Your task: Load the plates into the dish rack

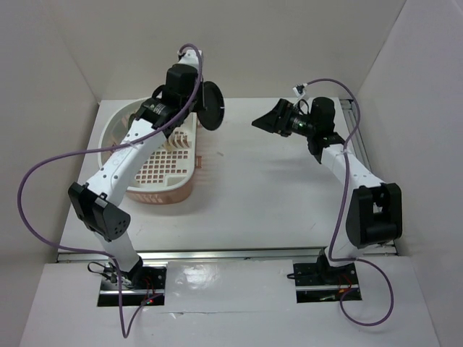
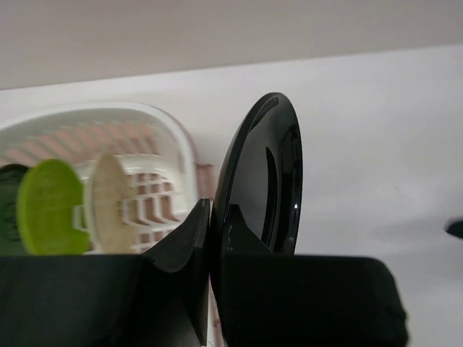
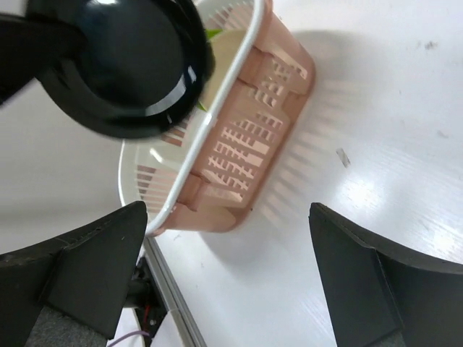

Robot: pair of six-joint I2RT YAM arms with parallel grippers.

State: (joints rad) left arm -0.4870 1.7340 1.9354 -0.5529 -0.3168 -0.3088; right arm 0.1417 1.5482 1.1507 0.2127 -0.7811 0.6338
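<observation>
The left gripper (image 2: 210, 235) is clenched on the lower rim of the black plate (image 2: 264, 181), grasping it on edge. In the left wrist view the plate stands nearly edge-on, long axis vertical with a slight lean to the right. In the top view it sits in the upper centre of the frame, just right of the dish rack's (image 1: 163, 194) far corner. The rack lies on the worktop (image 1: 268, 195) with its long axis running up the frame. Two plates stand upright inside it: one lime green plate (image 2: 47, 210) and one cream plate (image 2: 108, 213). A dark shape (image 2: 7, 217) at the left border is too cropped to identify. The right gripper (image 3: 228, 253) is released, jaws spread wide.
</observation>
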